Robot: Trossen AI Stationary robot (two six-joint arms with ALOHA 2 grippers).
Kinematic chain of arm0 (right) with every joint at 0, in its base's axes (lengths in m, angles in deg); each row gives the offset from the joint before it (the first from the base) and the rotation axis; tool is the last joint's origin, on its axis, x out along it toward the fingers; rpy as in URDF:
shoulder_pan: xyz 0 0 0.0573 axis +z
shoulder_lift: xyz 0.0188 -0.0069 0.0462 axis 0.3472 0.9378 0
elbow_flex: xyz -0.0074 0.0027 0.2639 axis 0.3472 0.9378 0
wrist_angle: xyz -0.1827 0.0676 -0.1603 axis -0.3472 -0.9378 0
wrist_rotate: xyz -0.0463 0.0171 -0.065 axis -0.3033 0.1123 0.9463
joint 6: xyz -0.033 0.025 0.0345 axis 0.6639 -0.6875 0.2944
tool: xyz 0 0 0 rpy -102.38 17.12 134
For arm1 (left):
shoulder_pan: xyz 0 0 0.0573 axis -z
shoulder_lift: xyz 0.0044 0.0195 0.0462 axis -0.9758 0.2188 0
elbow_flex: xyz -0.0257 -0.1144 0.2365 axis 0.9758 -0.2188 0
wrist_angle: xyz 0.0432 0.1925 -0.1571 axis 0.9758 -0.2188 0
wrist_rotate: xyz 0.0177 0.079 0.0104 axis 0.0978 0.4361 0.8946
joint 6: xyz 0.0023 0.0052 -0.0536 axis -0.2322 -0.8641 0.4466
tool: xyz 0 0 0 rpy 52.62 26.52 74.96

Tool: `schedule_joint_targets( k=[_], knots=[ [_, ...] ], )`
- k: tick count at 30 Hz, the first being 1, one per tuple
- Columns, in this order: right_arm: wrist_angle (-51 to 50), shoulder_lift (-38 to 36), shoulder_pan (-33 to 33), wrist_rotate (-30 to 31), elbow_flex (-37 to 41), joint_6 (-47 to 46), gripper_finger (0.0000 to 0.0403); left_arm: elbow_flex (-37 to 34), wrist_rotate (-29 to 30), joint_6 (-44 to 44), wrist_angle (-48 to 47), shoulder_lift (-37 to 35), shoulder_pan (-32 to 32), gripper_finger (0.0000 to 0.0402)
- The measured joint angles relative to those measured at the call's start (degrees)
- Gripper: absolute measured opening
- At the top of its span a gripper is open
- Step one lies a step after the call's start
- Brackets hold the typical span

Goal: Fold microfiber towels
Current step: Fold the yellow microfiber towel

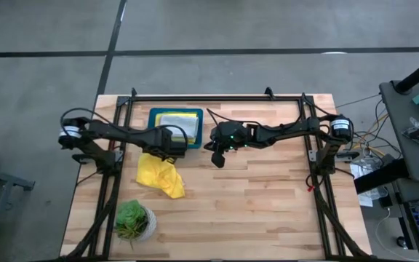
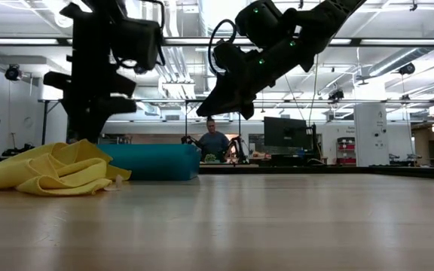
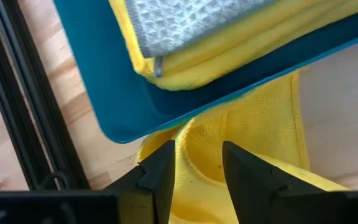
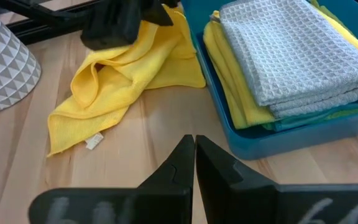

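Observation:
A crumpled yellow towel (image 1: 160, 175) lies on the table, and its far edge (image 3: 253, 118) reaches under the near side of the teal tray (image 1: 153, 115). In the tray lies a folded stack, with a pale grey towel (image 4: 291, 50) on top of a yellow one (image 4: 229, 81). My left gripper (image 3: 197, 155) is open and points down over the crumpled towel's far part, next to the tray. My right gripper (image 4: 194, 146) is shut and empty in the air, to the right of the tray. My left gripper's open fingers (image 3: 160, 171) stand on either side of a raised fold (image 3: 201, 146) at the towel's far part. They come from above and point down. I cannot tell whether they touch the cloth. The towel lies slack on the table.
A potted plant (image 1: 132, 218) stands near the front left of the table, close to the towel's near end. The dark arm frames (image 1: 111, 167) run along both table sides. Bare wood (image 1: 253, 196) lies to the right of the towel.

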Motion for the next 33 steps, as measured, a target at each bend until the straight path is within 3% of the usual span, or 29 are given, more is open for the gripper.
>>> schedule_joint_targets(
  k=[7,9,13,18,25,29,33],
  knots=[
    [-0.4,0.1,0.1,0.0,0.0,0.1,0.0009,0.0,-0.1,0.0,-0.1,6.0,-0.1,0.0113],
    [-0.4,0.1,0.1,0.0,0.0,0.3,0.0009,0.1,-0.1,0.0,-0.3,7.0,-0.1,0.0094],
    [-0.9,-0.9,0.4,0.1,0.4,1.7,0.0009,0.6,-0.1,-0.7,-0.4,7.2,0.2,0.0016],
    [1.8,-5.7,2.7,0.4,5.1,3.1,0.0009,3.9,0.1,-2.8,-0.7,5.4,2.6,0.0001],
    [6.9,-16.0,6.6,4.6,17.7,0.8,0.0009,15.7,1.2,-14.5,2.0,1.1,10.7,0.0],
    [7.1,-20.6,8.8,4.5,21.4,-1.9,0.002,21.6,2.7,-25.0,12.0,-0.2,14.5,0.0],
    [7.7,-24.4,11.8,4.6,22.1,-2.4,0.0055,24.5,3.9,-35.4,25.6,-1.3,16.4,0.0]
  ],
)
